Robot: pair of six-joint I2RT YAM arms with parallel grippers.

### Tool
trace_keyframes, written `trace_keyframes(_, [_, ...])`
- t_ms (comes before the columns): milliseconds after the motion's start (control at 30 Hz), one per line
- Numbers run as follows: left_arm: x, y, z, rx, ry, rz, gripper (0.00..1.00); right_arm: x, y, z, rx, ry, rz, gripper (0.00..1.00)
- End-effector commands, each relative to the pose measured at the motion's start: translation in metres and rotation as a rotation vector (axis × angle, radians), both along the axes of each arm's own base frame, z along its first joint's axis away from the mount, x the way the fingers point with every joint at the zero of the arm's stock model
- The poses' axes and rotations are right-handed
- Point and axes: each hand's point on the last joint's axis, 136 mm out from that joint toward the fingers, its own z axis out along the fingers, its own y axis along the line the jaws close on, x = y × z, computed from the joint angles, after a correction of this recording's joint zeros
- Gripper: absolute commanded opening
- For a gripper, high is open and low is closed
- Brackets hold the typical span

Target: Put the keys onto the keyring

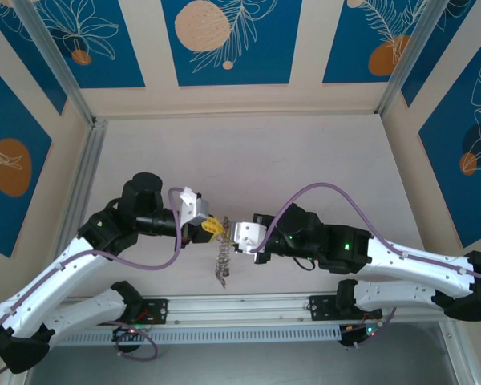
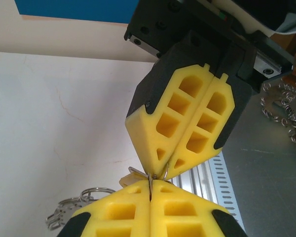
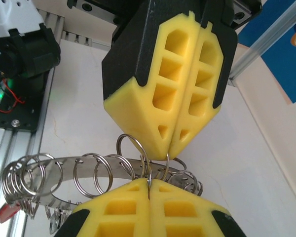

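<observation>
Grey metal and fringed with wire rings, the keyring (image 3: 64, 162) is held clear of the white counter (image 1: 305, 160), slung between two end effectors that meet tip to tip. From above, it is seen dangling just below the meeting point. The left end effector (image 2: 150, 191) is pressed together, its yellow pads closed on a thin wire loop (image 2: 149, 179) from the ring's fringe. The right end effector (image 3: 149, 187) is likewise pressed together, and the same fine wire appears to be nipped in its seam.

The work is judged to be in mid-course. The keyring is lifted and a single loop is gripped from both sides, which suggests that the loop is being steadied or prised apart so that a key can be threaded. A small red tag (image 3: 5, 213) is seen hanging at the far end of the band, so one key may already be attached, though its hold on the ring cannot be made out. No key is seen between the fingertips. The yellow and purple tags are not identified with certainty, and their threading is taken to be outstanding.
</observation>
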Motion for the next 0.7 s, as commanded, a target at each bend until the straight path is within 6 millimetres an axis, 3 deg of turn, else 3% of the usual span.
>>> trace_keyframes(0, [-0.007,-0.004,0.030,-0.094,-0.063,-0.042,0.00,0.006,0.010,0.024,0.055,-0.100,-0.029,0.00])
trace_keyframes(400, [-0.010,-0.003,0.034,-0.113,-0.060,-0.045,0.00,0.022,0.002,0.030,0.084,-0.214,-0.137,0.00])
trace_keyframes(667, [-0.012,-0.001,0.041,-0.138,-0.077,-0.049,0.00,0.026,-0.002,0.019,0.063,-0.209,-0.152,0.00])
